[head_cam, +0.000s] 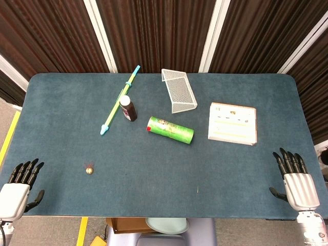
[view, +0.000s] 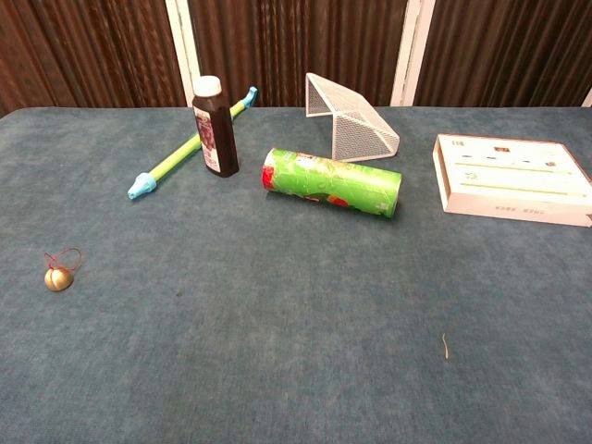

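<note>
Both robot hands, left robot hand (head_cam: 18, 190) and right robot hand (head_cam: 295, 180), sit empty with fingers apart; small brass bell (head_cam: 89, 170) lies nearest, up-right of the left one.

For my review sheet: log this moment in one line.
left hand open, idle | right hand open, idle | nearest: bell, box

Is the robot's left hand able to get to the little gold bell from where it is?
Probably yes. The left hand rests open at the near left edge of the table, and the little gold bell lies on bare cloth close by, with nothing between them. The bottle and green can sit farther back.
</note>
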{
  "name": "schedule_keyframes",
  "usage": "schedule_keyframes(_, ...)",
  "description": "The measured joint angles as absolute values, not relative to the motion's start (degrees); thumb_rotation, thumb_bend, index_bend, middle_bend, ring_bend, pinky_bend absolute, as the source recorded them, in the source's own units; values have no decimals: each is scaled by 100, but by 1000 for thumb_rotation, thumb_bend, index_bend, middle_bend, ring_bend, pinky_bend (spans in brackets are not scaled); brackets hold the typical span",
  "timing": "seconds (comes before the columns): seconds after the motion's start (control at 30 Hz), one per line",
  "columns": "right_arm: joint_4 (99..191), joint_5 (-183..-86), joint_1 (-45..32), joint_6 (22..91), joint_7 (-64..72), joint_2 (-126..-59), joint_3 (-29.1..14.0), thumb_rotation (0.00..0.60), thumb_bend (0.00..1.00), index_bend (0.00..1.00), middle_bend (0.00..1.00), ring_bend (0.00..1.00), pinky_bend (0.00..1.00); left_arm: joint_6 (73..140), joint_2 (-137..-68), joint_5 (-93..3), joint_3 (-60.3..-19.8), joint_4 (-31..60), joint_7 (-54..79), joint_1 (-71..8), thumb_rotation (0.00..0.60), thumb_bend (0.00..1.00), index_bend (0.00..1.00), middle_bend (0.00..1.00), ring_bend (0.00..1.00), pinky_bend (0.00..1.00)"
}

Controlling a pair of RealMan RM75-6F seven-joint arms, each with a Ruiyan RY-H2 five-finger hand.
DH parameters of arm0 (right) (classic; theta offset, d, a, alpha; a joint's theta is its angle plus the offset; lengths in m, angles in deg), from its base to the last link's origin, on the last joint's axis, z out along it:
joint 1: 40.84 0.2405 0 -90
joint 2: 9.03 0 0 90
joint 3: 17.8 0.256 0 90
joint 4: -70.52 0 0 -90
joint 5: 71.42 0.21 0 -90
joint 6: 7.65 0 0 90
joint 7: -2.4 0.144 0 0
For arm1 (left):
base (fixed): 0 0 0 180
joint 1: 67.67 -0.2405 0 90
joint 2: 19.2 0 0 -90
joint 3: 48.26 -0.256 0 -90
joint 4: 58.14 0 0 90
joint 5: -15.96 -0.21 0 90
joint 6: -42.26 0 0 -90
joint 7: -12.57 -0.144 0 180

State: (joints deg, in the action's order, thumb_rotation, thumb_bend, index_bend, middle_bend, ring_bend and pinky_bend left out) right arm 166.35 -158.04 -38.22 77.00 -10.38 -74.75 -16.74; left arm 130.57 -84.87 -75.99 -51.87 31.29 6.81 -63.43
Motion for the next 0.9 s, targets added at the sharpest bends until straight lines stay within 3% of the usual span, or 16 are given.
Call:
schedule_keyframes(0.1,16634,-15791,-3789,7631,-1042,-7487,-1675,600,231,0,0,0,0,12959,-8512,-7592,-5190,3125,666,-6325,600,402,21,4,13,143)
schedule_keyframes(0.13,16627,-15809,-3786,7629,-1045,-7494,-1679,600,231,0,0,0,0,12941,-8536,-7597,-5185,3121,664,-6317,600,402,56,61,94,285)
schedule_keyframes(0.2,16613,-15836,-3776,7605,-1047,-7515,-1696,600,231,0,0,0,0,12989,-8660,-7645,-5137,3074,677,-6299,600,402,159,277,338,605)
schedule_keyframes(0.23,16608,-15835,-3771,7592,-1042,-7520,-1698,600,231,0,0,0,0,13033,-8751,-7683,-5109,3020,701,-6287,600,402,252,497,541,818)
schedule_keyframes(0.3,16595,-15809,-3758,7556,-1042,-7530,-1694,600,231,0,0,0,0,13097,-9047,-7789,-5061,2798,832,-6234,600,405,362,744,748,973)
schedule_keyframes(0.33,16592,-15797,-3752,7546,-1045,-7537,-1689,600,231,0,0,0,0,13090,-9189,-7842,-5052,2670,927,-6191,600,408,404,820,812,999)
schedule_keyframes(0.5,16604,-15820,-3741,7540,-1082,-7562,-1693,600,231,0,0,0,0,12626,-9809,-8011,-4975,1911,1359,-5764,600,413,468,934,914,1000)
schedule_keyframes(0.9,16585,-15667,-3690,7405,-1171,-7602,-1658,600,231,0,0,0,0,11655,-10697,-7564,-4689,918,1140,-5159,600,415,471,950,925,1000)
